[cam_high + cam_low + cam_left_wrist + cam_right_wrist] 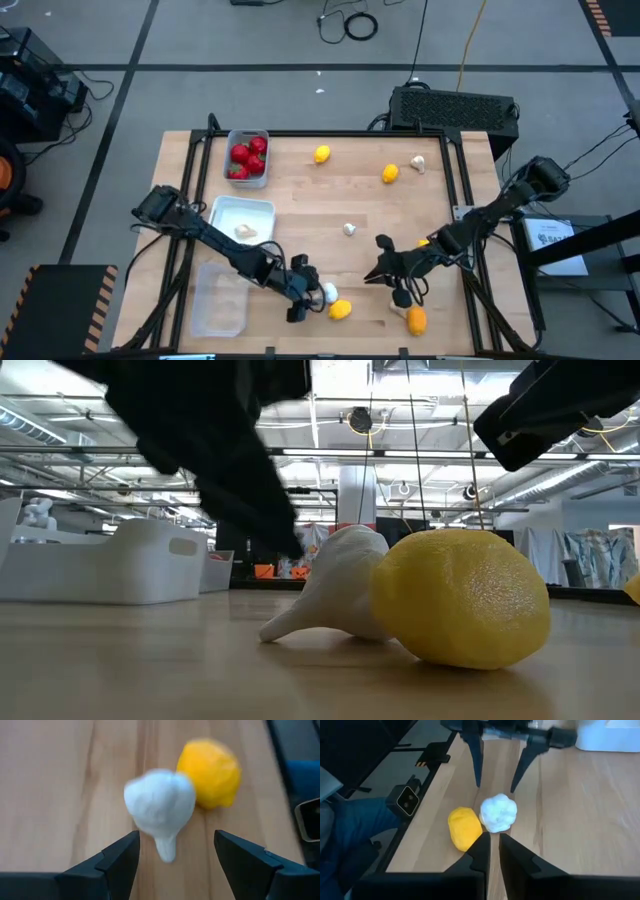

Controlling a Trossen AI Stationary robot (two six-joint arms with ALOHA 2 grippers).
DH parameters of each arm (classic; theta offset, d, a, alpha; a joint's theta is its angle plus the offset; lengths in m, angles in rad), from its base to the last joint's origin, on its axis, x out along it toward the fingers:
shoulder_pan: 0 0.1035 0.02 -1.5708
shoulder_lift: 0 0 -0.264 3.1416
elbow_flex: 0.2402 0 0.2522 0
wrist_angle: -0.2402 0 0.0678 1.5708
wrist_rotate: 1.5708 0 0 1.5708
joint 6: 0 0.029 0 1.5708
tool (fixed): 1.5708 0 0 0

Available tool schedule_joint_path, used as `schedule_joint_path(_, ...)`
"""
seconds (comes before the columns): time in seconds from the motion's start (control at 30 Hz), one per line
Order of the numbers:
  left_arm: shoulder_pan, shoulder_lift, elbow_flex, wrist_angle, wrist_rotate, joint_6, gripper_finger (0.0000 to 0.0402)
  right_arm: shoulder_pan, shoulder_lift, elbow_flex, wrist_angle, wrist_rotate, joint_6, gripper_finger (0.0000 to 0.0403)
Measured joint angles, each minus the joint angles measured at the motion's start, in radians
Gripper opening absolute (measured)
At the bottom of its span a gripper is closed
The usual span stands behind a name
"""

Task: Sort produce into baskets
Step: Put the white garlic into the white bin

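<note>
A white garlic bulb (328, 293) lies on the table near the front edge, touching a yellow lemon (341, 309) on its right. My left gripper (176, 837) is open. Its fingers stand on either side of the garlic's stem (166, 851), just short of it and touching nothing. My right gripper (491, 842) is shut and empty. It hovers to the right of the pair (372, 275), pointing at them. The grey basket (232, 140) holds red fruits (248, 158). The white basket (243, 203) holds one garlic (244, 231). The clear basket (217, 300) stands at the front left.
Loose on the table are a yellow lemon (321, 154), an orange lemon (390, 173), a garlic (417, 163) at the far right, a garlic (350, 229) in the middle and an orange lemon (416, 320) at the front. A yellow piece (424, 242) shows beside my right arm.
</note>
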Motion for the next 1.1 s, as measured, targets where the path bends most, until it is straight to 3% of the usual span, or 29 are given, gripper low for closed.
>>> schedule_joint_path(0.3, -0.017, 0.086, 0.002, 0.011, -0.014, -0.02, 0.0263, -0.003, 0.0, 0.0, 0.002, 0.008, -0.059, 0.0002)
schedule_joint_path(0.53, -0.027, 0.105, 0.002, 0.05, -0.078, 0.125, 0.0263, -0.003, 0.0, 0.0, 0.004, 0.008, -0.066, 0.0002)
schedule_joint_path(0.7, -0.03, 0.106, 0.002, 0.052, -0.091, 0.14, 0.0258, -0.003, 0.0, 0.0, 0.0, 0.008, -0.067, 0.0001)
schedule_joint_path(0.83, -0.029, 0.106, 0.001, 0.05, -0.092, 0.14, 0.0227, -0.004, 0.0, 0.0, 0.0, 0.029, -0.081, 0.0001)
schedule_joint_path(1.1, -0.028, 0.106, 0.0, 0.048, -0.091, 0.14, 0.0114, -0.004, 0.0, 0.0, 0.0, 0.053, -0.089, 0.0)
